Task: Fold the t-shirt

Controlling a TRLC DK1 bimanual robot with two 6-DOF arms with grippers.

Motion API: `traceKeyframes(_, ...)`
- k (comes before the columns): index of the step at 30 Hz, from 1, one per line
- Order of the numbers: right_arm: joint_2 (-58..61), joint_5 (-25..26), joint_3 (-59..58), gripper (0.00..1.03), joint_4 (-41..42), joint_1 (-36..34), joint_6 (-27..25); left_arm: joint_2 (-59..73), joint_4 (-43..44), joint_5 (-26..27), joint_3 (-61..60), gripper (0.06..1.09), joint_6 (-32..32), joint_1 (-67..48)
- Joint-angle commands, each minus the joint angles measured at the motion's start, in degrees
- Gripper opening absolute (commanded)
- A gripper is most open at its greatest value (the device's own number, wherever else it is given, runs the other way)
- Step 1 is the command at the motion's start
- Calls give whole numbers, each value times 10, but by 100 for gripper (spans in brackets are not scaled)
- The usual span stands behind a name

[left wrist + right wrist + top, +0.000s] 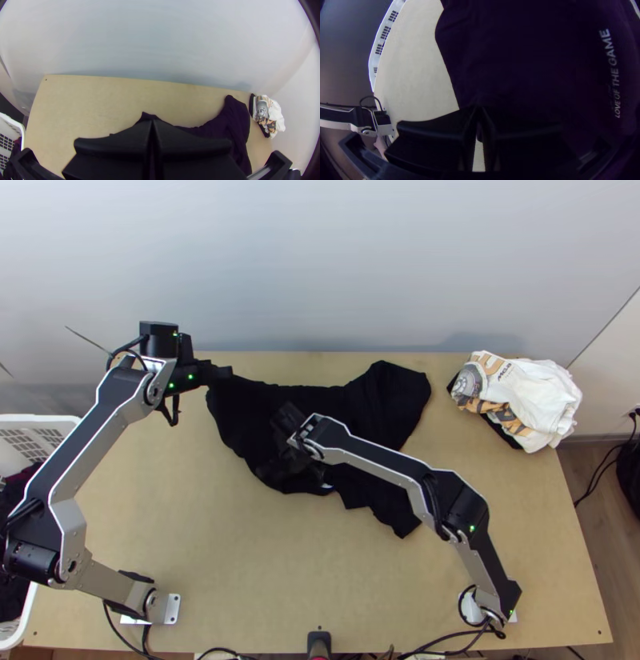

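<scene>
And here's the light wooden surface (200, 540), a black t-shirt (392, 396) sprawling unevenly across its middle, folds and corners jutting out! Over to the far right corner: a bunched white printed cloth (544, 404), dark fabric (251, 104) peeking from beneath!

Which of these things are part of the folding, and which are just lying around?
Part of the job:
black t-shirt, rumpled
left gripper
right gripper

Just lying about:
white printed cloth, heaped at right
white basket holding dark cloth
</scene>
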Motion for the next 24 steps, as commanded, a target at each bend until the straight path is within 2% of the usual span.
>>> traceKeyframes(1, -39, 19, 7, 3, 1, -31, -4, -18, 0, 1, 0, 9, -4, 11)
traceKeyframes(7, -115, 18, 30, 3, -3, -109, -9, -44, 0, 0, 8, 9, -8, 20)
traceKeyframes(14, -171, 20, 130, 3, -88, -197, -25, -58, -9, -5, 56, 9, -27, 45)
traceKeyframes(20, -231, 54, 178, 3, -123, -220, -16, -79, -23, -30, 118, 9, -35, 58)
traceKeyframes(24, -265, 95, 217, 3, -137, -239, -14, -91, -41, -54, 182, 9, -35, 67)
